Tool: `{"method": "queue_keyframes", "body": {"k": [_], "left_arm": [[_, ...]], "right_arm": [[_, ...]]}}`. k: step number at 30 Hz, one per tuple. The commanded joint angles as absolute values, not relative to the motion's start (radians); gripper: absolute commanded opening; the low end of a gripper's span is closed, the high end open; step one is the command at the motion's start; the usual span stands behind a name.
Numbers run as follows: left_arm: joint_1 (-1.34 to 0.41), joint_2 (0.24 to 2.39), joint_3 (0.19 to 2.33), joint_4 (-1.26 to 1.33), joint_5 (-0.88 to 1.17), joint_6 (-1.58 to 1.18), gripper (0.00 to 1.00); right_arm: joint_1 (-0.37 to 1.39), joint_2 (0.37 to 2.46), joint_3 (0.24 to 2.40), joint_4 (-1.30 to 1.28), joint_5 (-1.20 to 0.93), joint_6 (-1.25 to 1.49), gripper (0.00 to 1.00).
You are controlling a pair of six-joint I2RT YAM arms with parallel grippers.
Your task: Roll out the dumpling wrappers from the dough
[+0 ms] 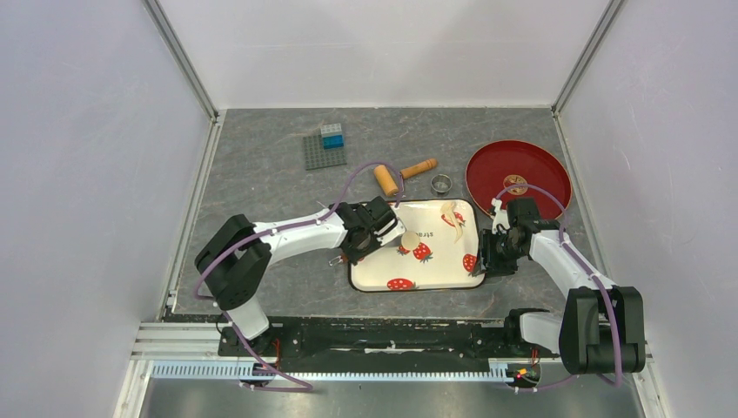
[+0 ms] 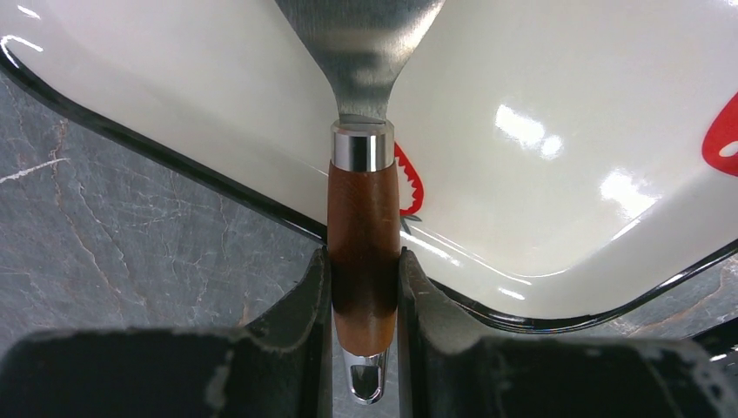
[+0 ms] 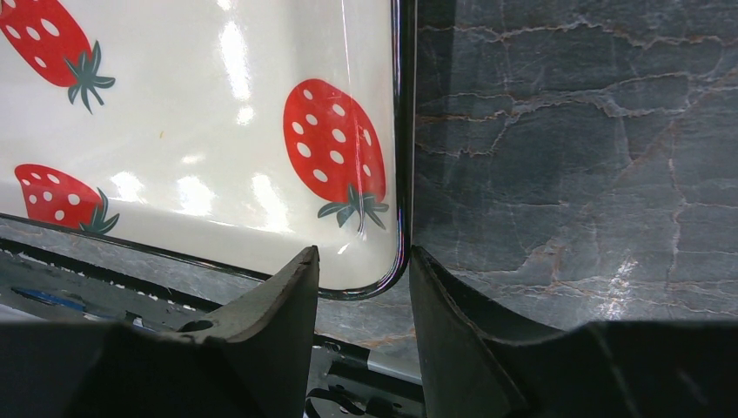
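Dough (image 1: 452, 214) strip apparently runs near-to-far on tray (image 1: 444, 274).

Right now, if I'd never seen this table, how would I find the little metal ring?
Find the big red plate at the far right. Just left of it, past the strawberry tray, sits the metal ring. It is small, silvery and hollow, unlike the tan wooden roller beside it.

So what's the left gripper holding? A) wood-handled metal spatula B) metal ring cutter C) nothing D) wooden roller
A: the left gripper is shut on the brown wooden handle of the spatula, whose metal blade reaches over the tray.
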State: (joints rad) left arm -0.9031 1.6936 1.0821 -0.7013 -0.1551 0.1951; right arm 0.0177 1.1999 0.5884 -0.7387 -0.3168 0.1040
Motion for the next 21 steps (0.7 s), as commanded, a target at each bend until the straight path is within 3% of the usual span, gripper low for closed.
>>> {"method": "queue_keyframes", "body": {"k": [1,21], "left_arm": [[-0.929,1.715,1.118,-0.683,-0.119,0.174,0.02],[-0.940,1.708,1.113,-0.577,-0.012,0.114,0.02]], "right_arm": [[0.027,1.203,0.587,-0.716,-0.351,0.099,0.44],[0.031,1.195,0.590,-0.718,-0.354,0.095,0.46]]}}
